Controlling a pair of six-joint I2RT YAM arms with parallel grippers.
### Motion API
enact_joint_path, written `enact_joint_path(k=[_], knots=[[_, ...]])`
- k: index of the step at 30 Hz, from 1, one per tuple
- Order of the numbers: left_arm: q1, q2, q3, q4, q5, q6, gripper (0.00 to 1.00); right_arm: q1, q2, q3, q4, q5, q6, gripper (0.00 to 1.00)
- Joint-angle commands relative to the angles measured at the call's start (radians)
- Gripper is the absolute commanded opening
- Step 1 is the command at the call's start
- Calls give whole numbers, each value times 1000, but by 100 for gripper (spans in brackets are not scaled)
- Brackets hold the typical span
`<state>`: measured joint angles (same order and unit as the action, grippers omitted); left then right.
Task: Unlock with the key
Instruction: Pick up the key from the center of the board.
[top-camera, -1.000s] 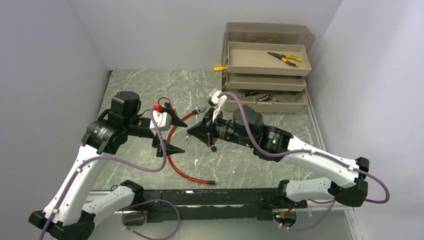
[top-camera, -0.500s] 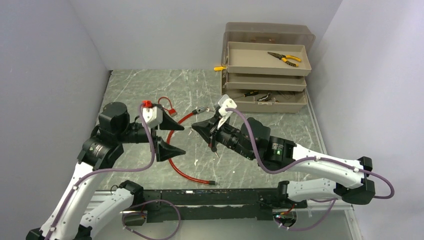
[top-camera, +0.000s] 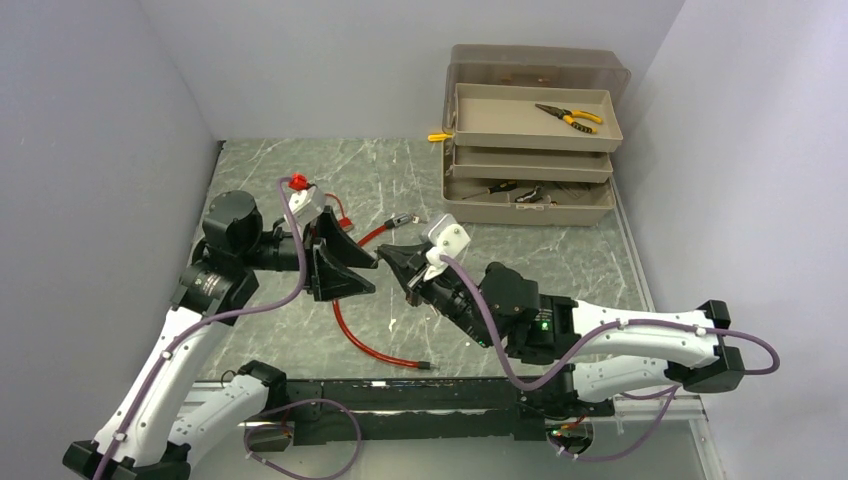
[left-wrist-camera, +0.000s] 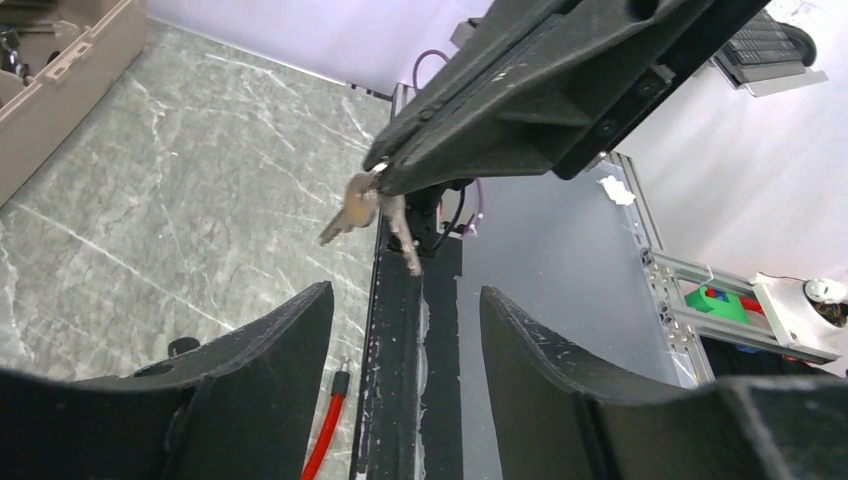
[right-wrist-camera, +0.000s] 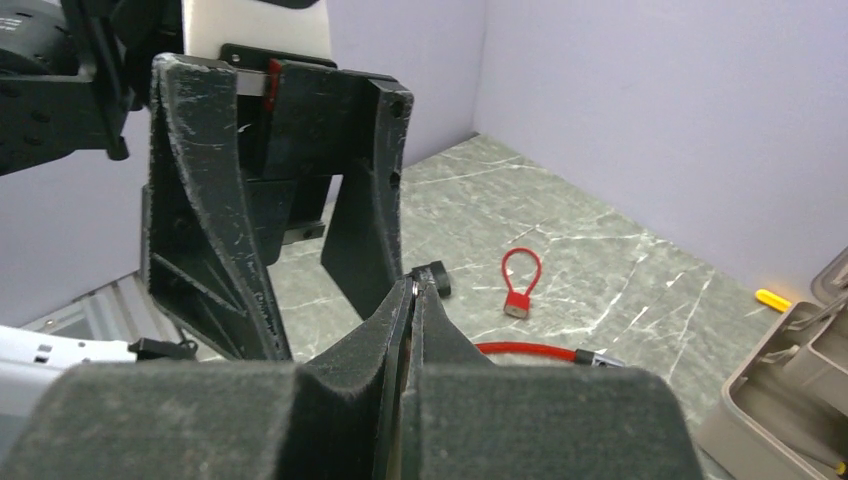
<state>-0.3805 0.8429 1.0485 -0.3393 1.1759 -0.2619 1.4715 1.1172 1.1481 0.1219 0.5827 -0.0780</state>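
Keys (left-wrist-camera: 352, 212) hang from the right gripper (top-camera: 386, 259), jaws pinched shut on them, facing the left gripper (top-camera: 372, 276), jaws apart and empty, with the red padlock (right-wrist-camera: 518, 287) on the surface (top-camera: 560, 250) at eleven o'clock.

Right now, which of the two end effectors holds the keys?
The right end effector, shut on the keys that hang from its tip. The left end effector stands open with nothing gripped.

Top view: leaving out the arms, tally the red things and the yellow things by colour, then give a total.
Red: 2 (cable, padlock)
Yellow: 2 (yellow-handled pliers, small tool beside the toolbox)
Total: 4
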Motion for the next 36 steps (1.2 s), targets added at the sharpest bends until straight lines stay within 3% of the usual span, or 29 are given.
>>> enact_joint_path(k=[1,12,19,23,27,29,32,36], knots=[[2,-22,-10,61,71,-46,60,20,27,2,97,74,-79,0],[3,-6,6,94,31,-52,59,39,52,17,95,71,-72,0],[14,6,36,19,-39,8,4,47,56,14,92,71,-59,0],[23,14,79,-74,-92,85,0,48,59,11,79,71,-19,1],[24,71,162,-278,-111,268,0,48,40,-10,33,85,61,35],[12,123,229,-460,-182,458,0,47,9,-30,-6,94,117,44],[-29,220,327,-715,-334,728,0,36,-72,-77,-54,115,181,50],[-114,295,373,-878,-544,964,0,-17,-212,-146,-106,112,261,52]])
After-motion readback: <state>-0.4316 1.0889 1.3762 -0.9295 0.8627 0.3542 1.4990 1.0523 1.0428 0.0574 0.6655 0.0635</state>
